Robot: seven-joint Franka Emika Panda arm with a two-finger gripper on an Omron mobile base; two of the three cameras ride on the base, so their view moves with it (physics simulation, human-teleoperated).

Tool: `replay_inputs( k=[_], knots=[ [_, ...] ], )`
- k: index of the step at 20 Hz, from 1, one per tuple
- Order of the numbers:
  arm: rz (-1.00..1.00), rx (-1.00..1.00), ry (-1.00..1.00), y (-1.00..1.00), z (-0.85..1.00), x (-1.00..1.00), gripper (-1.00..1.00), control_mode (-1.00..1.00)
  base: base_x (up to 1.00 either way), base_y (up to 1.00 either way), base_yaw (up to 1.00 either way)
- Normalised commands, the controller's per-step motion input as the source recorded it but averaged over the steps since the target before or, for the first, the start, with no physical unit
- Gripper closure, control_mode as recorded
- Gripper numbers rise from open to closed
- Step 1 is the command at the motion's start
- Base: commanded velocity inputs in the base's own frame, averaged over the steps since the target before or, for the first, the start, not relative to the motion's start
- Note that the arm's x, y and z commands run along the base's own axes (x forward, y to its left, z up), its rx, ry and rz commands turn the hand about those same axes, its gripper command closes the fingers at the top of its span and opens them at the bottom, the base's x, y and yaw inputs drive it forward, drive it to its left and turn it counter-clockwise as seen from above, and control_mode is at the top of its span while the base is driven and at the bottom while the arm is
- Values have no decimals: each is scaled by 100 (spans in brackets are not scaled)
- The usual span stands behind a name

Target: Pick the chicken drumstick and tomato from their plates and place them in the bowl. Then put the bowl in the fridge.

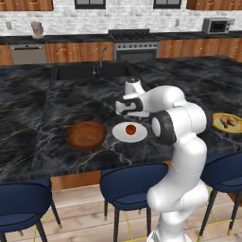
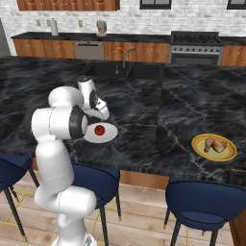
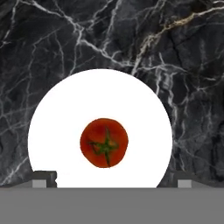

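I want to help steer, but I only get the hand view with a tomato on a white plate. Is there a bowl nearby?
Observer: Yes, a wooden bowl sits beside the white plate, apart from it.
Operator: Where's the chicken?
Observer: The chicken drumstick lies on a yellow plate, on the white plate's other side.
Operator: Is the hand touching the tomato?
Observer: No, the open end effector hangs above the tomato.

A black marble island counter (image 1: pixel 28 118) with white and gold veining spans the foreground. A dark sink (image 1: pixel 90 71) with a curved faucet (image 1: pixel 101 56) is set into it. Blue bar stools (image 1: pixel 127 186) stand along its near edge. Against the brick back wall are wooden cabinets (image 1: pixel 71 51), a steel stove (image 1: pixel 134 45), a dishwasher (image 1: pixel 27 53) and a microwave (image 1: pixel 217 25).
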Motion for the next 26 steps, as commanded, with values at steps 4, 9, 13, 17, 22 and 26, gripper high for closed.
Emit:
replay_inputs(
  k=[4, 9, 13, 17, 22, 26],
  knots=[
    [-8, 1, 6, 5, -33, 13, -100, -100, 0, 0, 0],
    [-6, 3, 11, -3, -34, -8, -100, -100, 0, 0, 0],
    [-9, 0, 14, 0, -34, -4, -100, -100, 0, 0, 0],
    [-9, 0, 7, 0, -31, 0, -100, -100, 0, 0, 0],
    [-3, 0, -5, 0, -15, 18, -100, -100, 0, 0, 0],
    [0, 0, -4, 0, -15, 23, -100, -100, 0, 0, 0]
  ],
)
